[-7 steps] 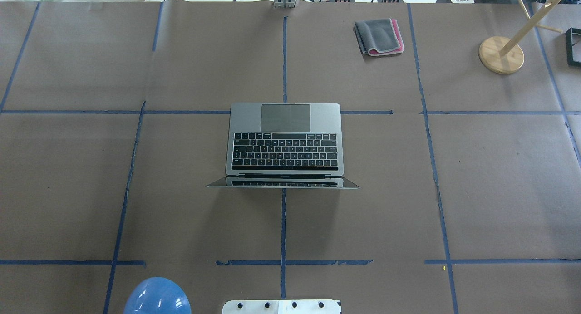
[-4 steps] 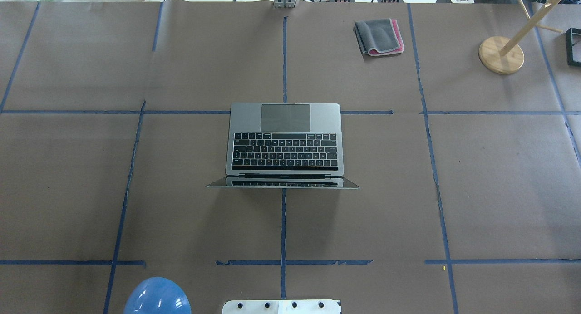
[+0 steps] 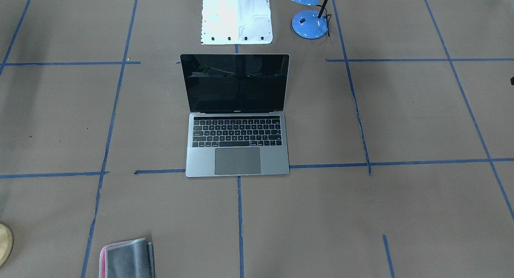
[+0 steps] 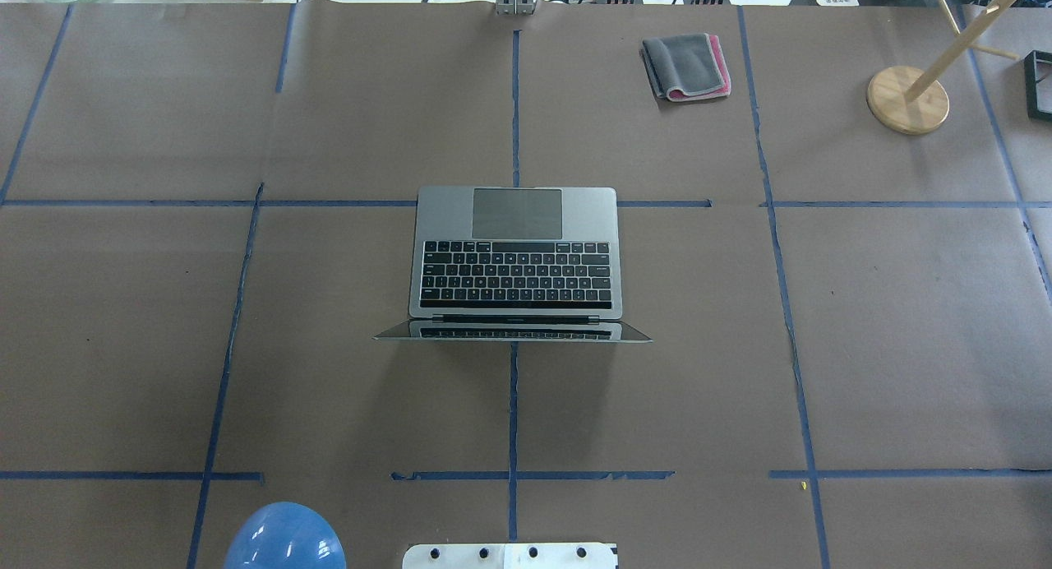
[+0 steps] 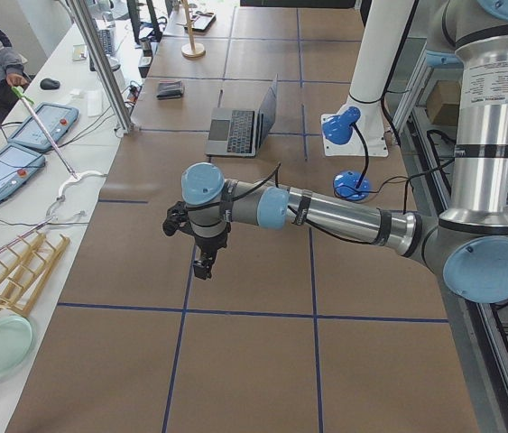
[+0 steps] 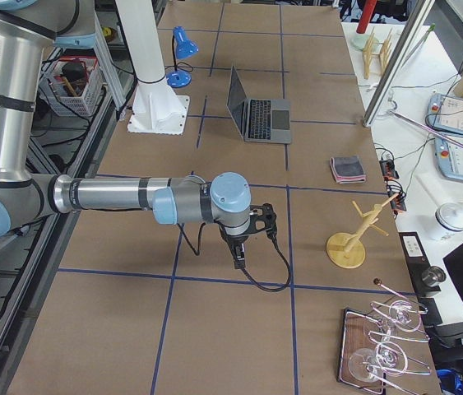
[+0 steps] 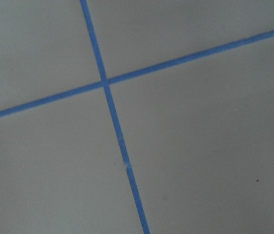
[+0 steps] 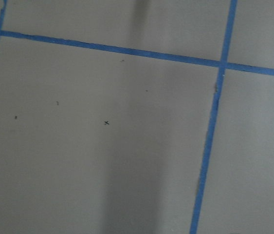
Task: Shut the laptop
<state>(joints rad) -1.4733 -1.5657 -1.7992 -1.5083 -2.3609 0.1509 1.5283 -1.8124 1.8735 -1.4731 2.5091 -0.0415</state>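
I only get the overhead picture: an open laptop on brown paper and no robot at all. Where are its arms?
Observer: Out past your picture's edges. The left gripper hangs over bare paper toward one end of the table, far from the laptop. The right gripper does the same toward the other end.
Visitor: Is the laptop switched on?
Observer: The front-facing view shows its screen black, with only faint reflections.
Visitor: And the blue dome at my bottom edge?
Observer: That is the shade of a blue desk lamp, standing beside the robot's white base.
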